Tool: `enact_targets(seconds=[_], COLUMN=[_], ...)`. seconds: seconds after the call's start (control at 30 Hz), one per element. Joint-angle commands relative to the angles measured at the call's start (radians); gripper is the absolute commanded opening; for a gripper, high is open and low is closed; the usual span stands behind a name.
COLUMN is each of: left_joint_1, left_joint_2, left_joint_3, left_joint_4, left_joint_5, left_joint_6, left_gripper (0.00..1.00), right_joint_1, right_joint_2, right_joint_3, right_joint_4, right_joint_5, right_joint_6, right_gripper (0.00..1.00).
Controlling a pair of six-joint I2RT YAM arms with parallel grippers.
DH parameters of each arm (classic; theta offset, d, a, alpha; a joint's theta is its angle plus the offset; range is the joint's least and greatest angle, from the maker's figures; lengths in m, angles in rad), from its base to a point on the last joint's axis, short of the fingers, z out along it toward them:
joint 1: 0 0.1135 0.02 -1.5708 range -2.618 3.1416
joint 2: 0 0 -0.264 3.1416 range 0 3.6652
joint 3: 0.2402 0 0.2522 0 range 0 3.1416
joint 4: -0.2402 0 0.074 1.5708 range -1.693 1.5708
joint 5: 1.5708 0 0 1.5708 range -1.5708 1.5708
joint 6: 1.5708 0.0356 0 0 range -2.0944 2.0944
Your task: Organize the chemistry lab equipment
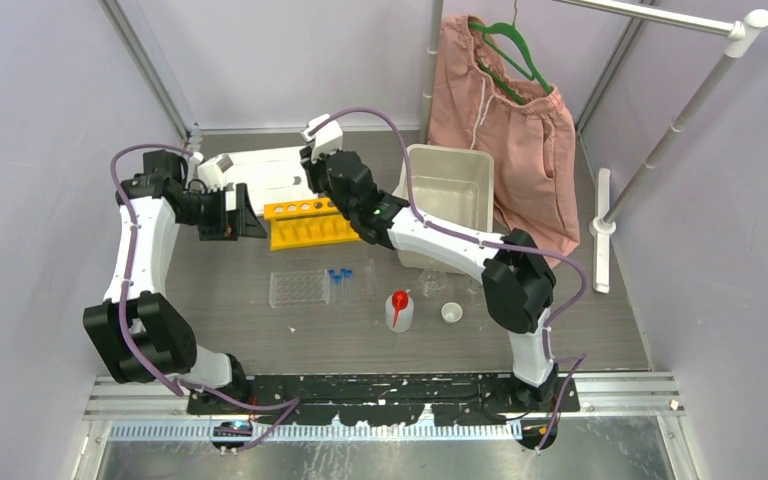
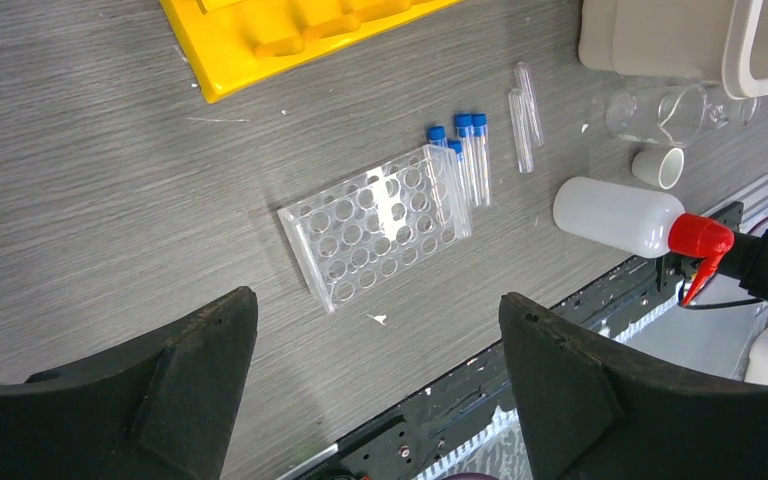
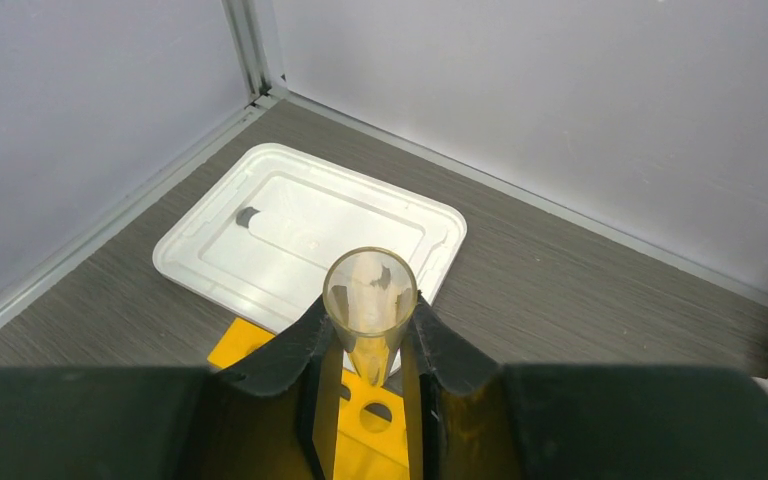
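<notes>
My right gripper (image 3: 370, 306) is shut on a clear open-topped tube (image 3: 370, 285), held upright over a hole of the yellow tube rack (image 3: 375, 425). In the top view the right gripper (image 1: 313, 178) hangs over the back edge of the yellow rack (image 1: 310, 224). My left gripper (image 1: 248, 218) is open and empty just left of the rack, its fingers (image 2: 190, 370) wide apart above bare table. A clear grid rack (image 2: 375, 225), blue-capped tubes (image 2: 465, 150), two clear tubes (image 2: 523, 115), the red-spouted squeeze bottle (image 2: 615, 213), a white cup (image 2: 658, 166) and clear glassware (image 2: 660, 108) lie nearer than the yellow rack.
A white bin (image 1: 450, 190) stands right of the yellow rack, with its flat white lid (image 3: 300, 235) behind the rack. Pink shorts (image 1: 505, 130) hang on a green hanger at the back right. A metal garment rail (image 1: 680, 110) slants along the right side.
</notes>
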Motion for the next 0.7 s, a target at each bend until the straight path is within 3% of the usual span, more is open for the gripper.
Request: enact_targets(seconds=[0.0,0.67], left_joint_1=[0.001,0.001], left_joint_2=[-0.016,-0.042], left_joint_3=[0.017,-0.001], left_joint_4=[0.025,0.023], left_joint_5=[-0.003,0.006], left_joint_6=[0.0,0.002], left_gripper=[0.9,0.89], right_joint_1=[0.004,0.003], right_joint_2=[0.009,0.057], right_joint_3=[-0.009,-0.055], right_joint_4=[0.116,0.062], right_joint_5=[-0.006,-0.029], right_joint_6=[-0.036,-0.023], right_gripper=[0.01,0.01])
